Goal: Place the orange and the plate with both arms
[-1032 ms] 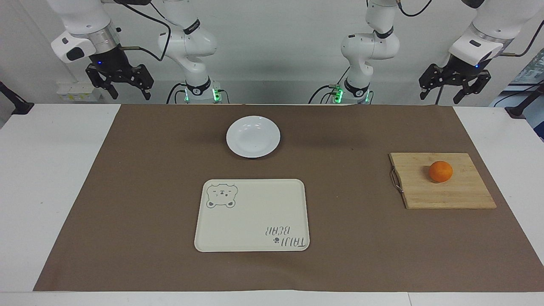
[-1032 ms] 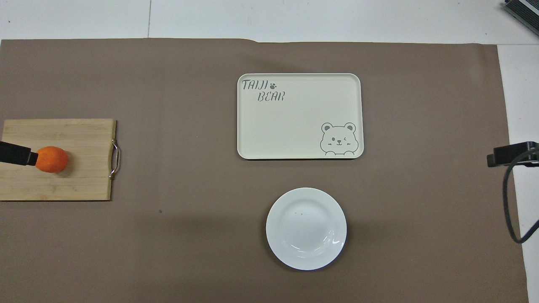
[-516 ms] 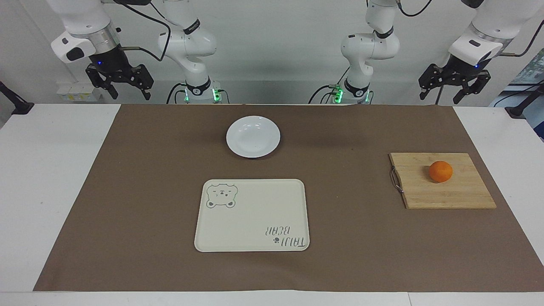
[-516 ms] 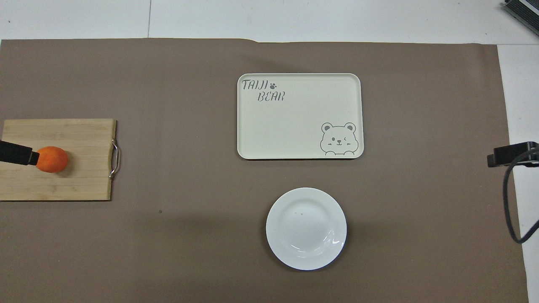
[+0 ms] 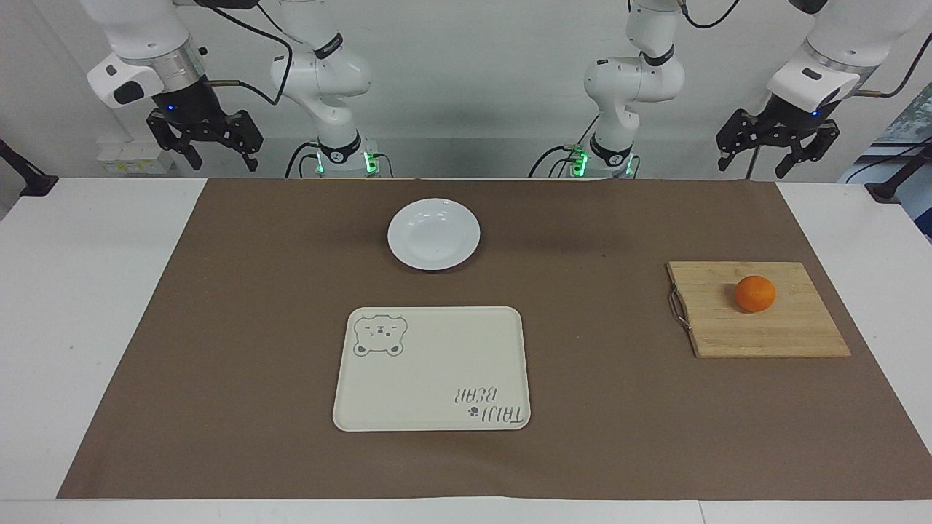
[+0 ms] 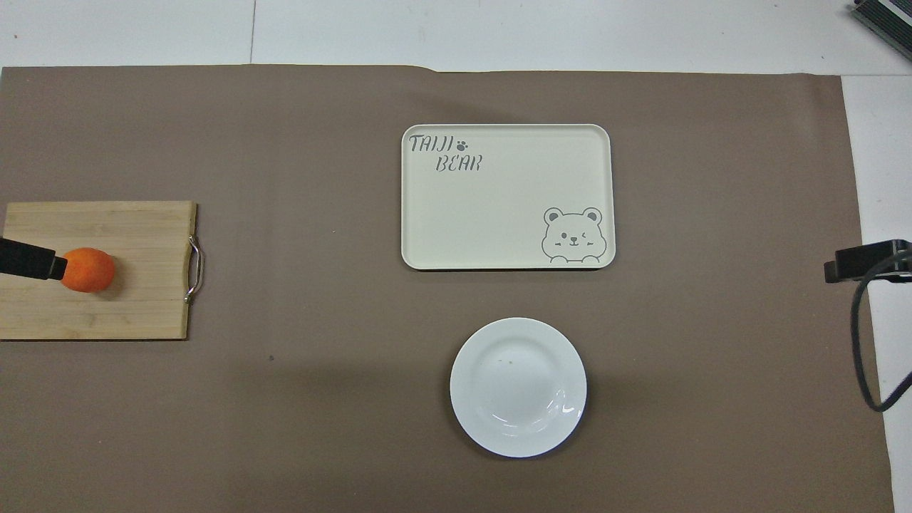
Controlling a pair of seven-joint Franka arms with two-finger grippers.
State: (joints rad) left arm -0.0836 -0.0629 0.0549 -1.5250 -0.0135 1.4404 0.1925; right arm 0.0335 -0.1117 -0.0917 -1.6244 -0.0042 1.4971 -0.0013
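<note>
On the brown mat that covers the middle of the table, the plate lies near the robots, roughly midway between the two arm bases, bare and upright. Farther from the robots than the plate, and apart from it, lies a cream tray with a bear drawing in one corner and lettering in the corner diagonal to it; nothing lies in it. Toward the left arm's end of the table a wooden cutting board with a metal handle on the edge facing the tray rests flat on the mat, and the orange sits on it, a little nearer to the robots than the board's middle. Both arms wait raised at their own ends. High up, about midway between the table's front and back, the left gripper hangs at the left arm's end with its fingers spread apart and nothing between them, well clear of the orange. At the right arm's end, the right gripper hangs likewise high, about midway between front and back, fingers apart and holding nothing, well apart from the plate. From overhead, only a dark tip of each gripper shows at the sides.
</note>
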